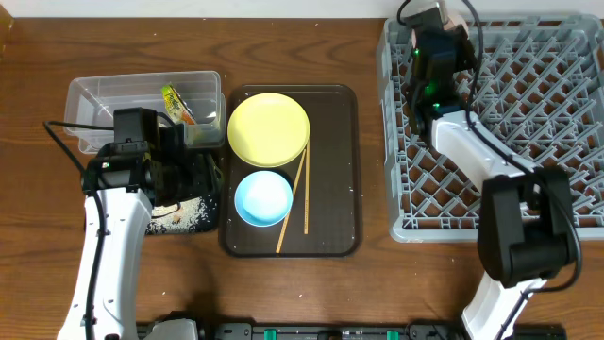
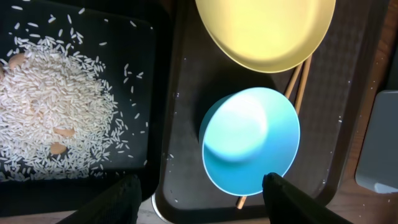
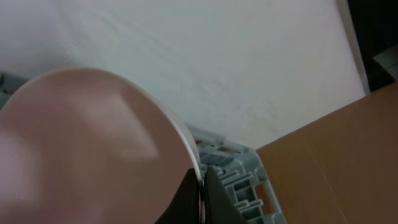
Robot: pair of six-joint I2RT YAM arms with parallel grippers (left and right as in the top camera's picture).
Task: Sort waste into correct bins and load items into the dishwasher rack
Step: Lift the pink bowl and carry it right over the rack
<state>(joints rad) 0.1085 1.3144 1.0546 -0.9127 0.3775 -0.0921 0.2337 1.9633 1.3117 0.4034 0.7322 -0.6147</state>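
The pale pink bowl [image 3: 81, 143] is held on edge by my right gripper [image 3: 202, 186], which is shut on its rim above the far left corner of the grey dishwasher rack [image 1: 510, 142]; the gripper also shows in the overhead view [image 1: 442, 33]. My left gripper [image 2: 202, 202] is open and empty, well above the border between the black tray [image 2: 149, 74] and the brown tray. Rice grains [image 2: 50, 106] lie heaped in the black tray. The light blue bowl [image 1: 262, 198], yellow plate [image 1: 269, 127] and two chopsticks [image 1: 302, 198] rest on the brown tray. The snack wrapper [image 1: 175, 102] lies in the clear tub [image 1: 104, 99]. Cup and paper scrap are out of view.
The dark brown serving tray [image 1: 335, 170] sits between the bins and the rack. The rack's corner [image 3: 239, 180] lies just below the pink bowl. A few stray grains dot the brown tray [image 2: 186, 124]. Bare wooden table [image 1: 85, 38] surrounds everything.
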